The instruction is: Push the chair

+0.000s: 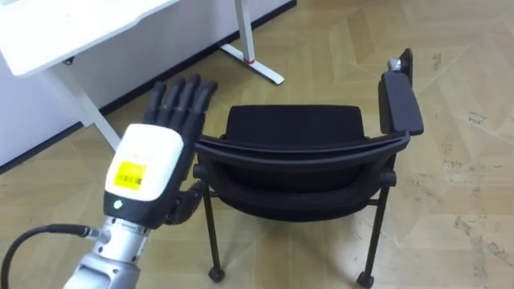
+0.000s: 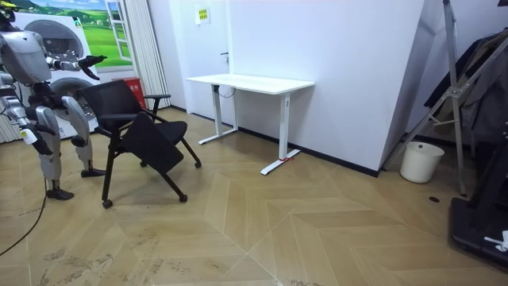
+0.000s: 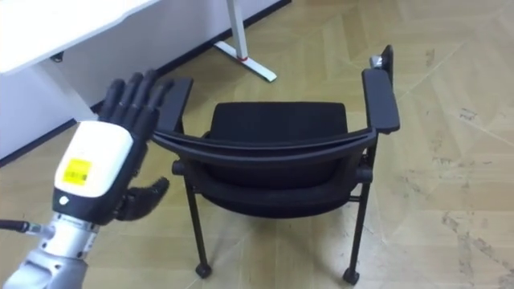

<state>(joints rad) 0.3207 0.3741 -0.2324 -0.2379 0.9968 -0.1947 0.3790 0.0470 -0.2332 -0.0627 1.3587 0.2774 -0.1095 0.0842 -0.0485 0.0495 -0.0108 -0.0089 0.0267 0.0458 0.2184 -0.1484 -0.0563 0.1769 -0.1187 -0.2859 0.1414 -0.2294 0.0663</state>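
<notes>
Chair [image 1: 293,128] | backrest's left end just beside left hand [image 1: 150,170] | fingers straight, apart, clasping nothing

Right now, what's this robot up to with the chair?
The robot stands behind a black chair, which faces a white desk and stands clear of it. Its left hand is up at the left end of the chair's back, fingers straight; whether it touches the chair is unclear. Its right hand hangs at its side in the room view. It looks set to push the chair, which is not yet at the desk.
</notes>
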